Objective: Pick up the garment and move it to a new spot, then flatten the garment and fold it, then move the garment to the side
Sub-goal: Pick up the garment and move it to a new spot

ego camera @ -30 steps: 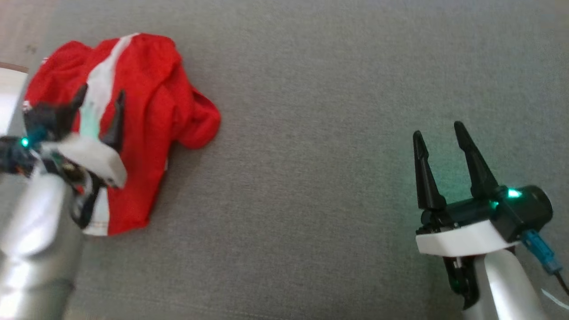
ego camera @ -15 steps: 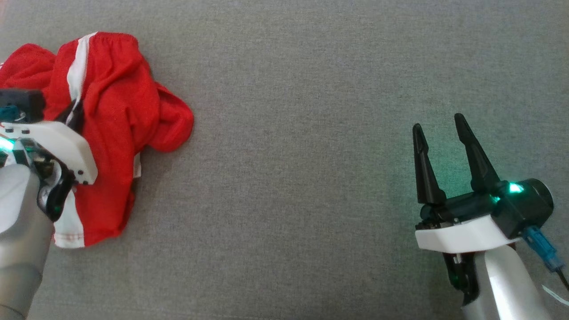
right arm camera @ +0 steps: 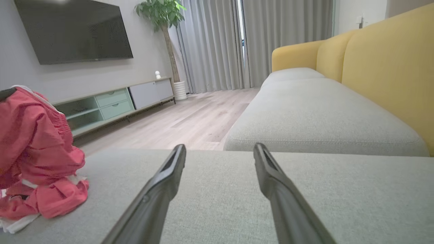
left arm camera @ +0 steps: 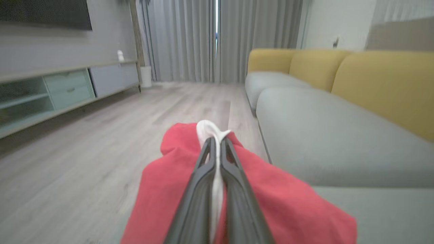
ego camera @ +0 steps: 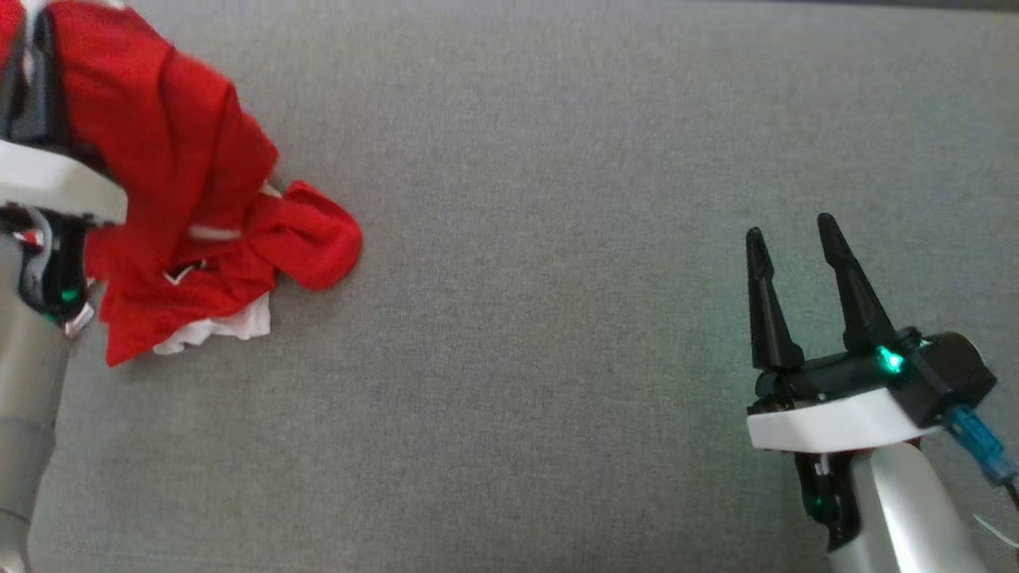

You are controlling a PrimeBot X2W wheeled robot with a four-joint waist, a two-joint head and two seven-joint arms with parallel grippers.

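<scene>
The garment (ego camera: 175, 199) is red with white trim, bunched at the left end of the grey cushion (ego camera: 541, 278). My left gripper (left arm camera: 215, 144) is shut on a white-edged fold of it, and the red cloth (left arm camera: 162, 189) drapes down both sides of the fingers. Its upper part hangs lifted from the gripper while its lower folds rest on the cushion. From the right wrist view the garment (right arm camera: 37, 152) stands heaped at the left. My right gripper (ego camera: 792, 231) hovers open at the lower right, far from the cloth, with nothing between its fingers (right arm camera: 169, 169).
The work surface is a wide grey seat cushion (right arm camera: 237, 189) with a second grey cushion (right arm camera: 315, 118) and yellow backrests (right arm camera: 383, 67) beyond. Wooden floor (right arm camera: 190, 118), a low TV cabinet (right arm camera: 112, 101) and curtains lie past the cushion's edge.
My left gripper has shut on the garment and raised it, pulling the cloth up and toward the upper left. The head camera has shifted. The right gripper has stayed put.
</scene>
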